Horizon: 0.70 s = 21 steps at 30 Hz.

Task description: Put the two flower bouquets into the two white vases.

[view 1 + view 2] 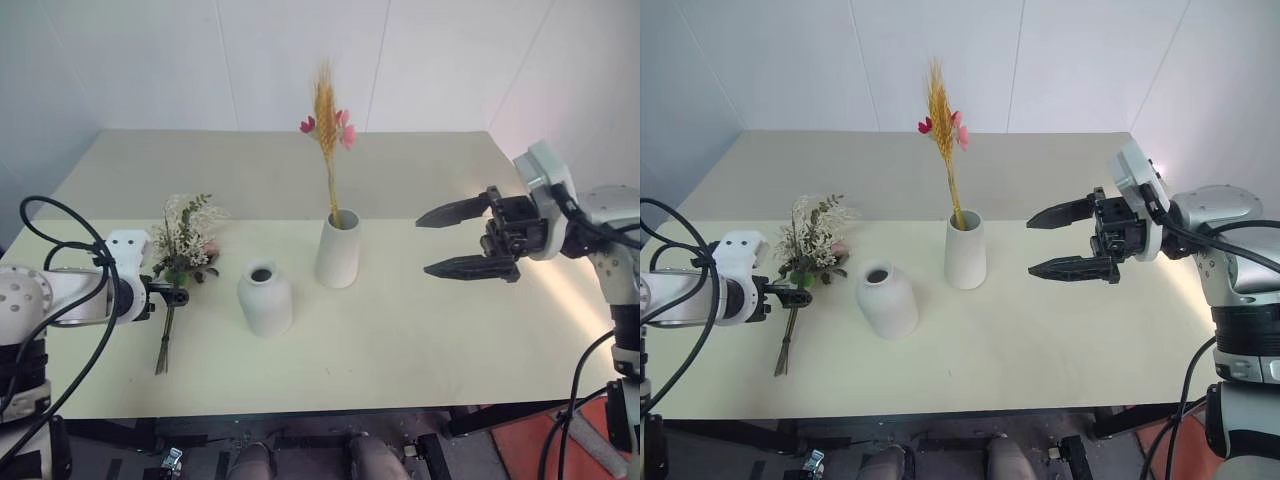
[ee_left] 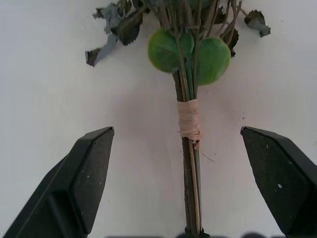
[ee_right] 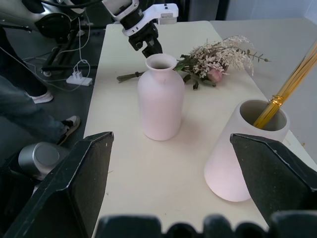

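Observation:
The bushy bouquet (image 1: 185,240) of white sprigs, green leaves and a pink rose lies flat on the table, left of the shorter white vase (image 1: 265,298). My left gripper (image 2: 177,131) is open just above its tape-wrapped stems (image 2: 188,121), one finger on each side and neither touching. The wheat bouquet (image 1: 326,120) stands upright in the taller white vase (image 1: 338,250). My right gripper (image 1: 455,240) hovers open to the right of that vase, pointing toward it with nothing between its fingers. The right wrist view takes in both vases (image 3: 160,104) (image 3: 245,148) and the lying bouquet (image 3: 218,57).
The pale table (image 1: 400,340) reaches back to a white wall. A person's leg and shoe (image 3: 37,116) and cables on the floor show beyond the table's near edge. The table's near edge (image 1: 330,408) is close to me.

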Available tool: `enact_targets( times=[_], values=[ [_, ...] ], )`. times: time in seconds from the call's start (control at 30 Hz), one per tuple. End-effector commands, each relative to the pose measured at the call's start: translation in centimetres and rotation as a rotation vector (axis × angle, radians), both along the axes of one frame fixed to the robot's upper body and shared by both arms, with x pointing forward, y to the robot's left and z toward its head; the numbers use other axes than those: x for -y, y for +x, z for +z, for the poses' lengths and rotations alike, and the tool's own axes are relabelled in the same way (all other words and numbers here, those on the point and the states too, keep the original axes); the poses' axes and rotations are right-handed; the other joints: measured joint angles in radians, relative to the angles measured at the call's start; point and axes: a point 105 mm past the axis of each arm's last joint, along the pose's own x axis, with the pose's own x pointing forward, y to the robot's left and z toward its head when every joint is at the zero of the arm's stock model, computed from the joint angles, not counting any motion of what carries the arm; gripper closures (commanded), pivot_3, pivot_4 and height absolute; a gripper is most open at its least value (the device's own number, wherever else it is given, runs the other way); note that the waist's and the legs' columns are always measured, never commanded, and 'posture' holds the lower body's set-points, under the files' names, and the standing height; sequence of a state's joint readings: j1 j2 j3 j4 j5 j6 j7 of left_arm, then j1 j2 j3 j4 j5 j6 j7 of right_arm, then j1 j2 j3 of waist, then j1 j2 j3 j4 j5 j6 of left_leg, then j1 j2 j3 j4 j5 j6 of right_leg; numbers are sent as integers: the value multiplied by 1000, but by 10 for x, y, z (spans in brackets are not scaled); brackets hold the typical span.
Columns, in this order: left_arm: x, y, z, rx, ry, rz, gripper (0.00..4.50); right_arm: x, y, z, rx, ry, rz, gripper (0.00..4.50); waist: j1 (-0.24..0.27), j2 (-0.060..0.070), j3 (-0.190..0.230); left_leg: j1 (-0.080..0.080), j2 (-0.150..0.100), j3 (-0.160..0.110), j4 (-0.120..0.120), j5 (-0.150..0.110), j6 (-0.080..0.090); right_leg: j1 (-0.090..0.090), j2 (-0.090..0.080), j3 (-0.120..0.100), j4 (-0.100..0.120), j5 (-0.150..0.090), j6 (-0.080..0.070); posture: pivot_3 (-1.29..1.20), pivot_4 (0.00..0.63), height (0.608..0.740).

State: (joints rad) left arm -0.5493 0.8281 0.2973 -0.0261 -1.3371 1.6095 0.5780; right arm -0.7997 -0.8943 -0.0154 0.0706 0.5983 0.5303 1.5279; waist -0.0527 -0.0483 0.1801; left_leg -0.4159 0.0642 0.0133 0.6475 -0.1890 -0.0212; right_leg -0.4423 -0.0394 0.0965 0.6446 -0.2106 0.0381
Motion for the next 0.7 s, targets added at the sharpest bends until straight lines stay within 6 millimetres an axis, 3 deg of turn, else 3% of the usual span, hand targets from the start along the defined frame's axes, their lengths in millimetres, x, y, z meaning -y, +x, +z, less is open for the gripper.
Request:
enact_targets(
  times=[0.03, 0.1, 0.33, 0.5, 0.67, 0.7],
  values=[
    [1, 5, -9, -20, 22, 46, 215, -3, -3, 12, 63, -2, 31, 0, 5, 0, 0, 1, 0, 0, 0, 0, 0, 1, 0, 0, 0, 0, 0, 0, 150, 740],
    [0, 9, -7, -3, 48, 67, 591, -3, -3, 13, 63, 1, 30, 0, 7, 0, 0, 1, 0, 0, 0, 0, 0, 2, 0, 0, -1, 0, 0, 0, 150, 740],
    [-5, 17, 0, 18, 40, 93, 2734, -1, -5, 12, 66, 6, 16, 0, 9, 0, 0, 1, -1, -1, 0, 1, -2, 2, 0, 0, -2, 0, 0, 0, 150, 740],
    [-12, 22, 21, 101, 46, 109, 4301, 0, -5, 10, 67, 9, 2, 0, 9, 0, 0, 1, -1, -1, 0, 1, -2, 2, 0, 0, -2, 0, 0, 0, 150, 740],
    [-9, 32, 68, 373, -65, 101, 4384, 1, -6, 8, 59, 15, -2, 0, 9, 0, 0, 1, -1, -1, 0, 1, -2, 2, 0, -1, -2, 0, 0, 0, 150, 740],
    [-2, 29, 91, 535, -91, 30, 4384, 2, -6, 7, 58, 21, -9, 0, 7, 0, 0, 0, -1, -1, 0, 1, -2, 2, 0, -1, -2, 0, 0, 0, 150, 740]
  ],
)
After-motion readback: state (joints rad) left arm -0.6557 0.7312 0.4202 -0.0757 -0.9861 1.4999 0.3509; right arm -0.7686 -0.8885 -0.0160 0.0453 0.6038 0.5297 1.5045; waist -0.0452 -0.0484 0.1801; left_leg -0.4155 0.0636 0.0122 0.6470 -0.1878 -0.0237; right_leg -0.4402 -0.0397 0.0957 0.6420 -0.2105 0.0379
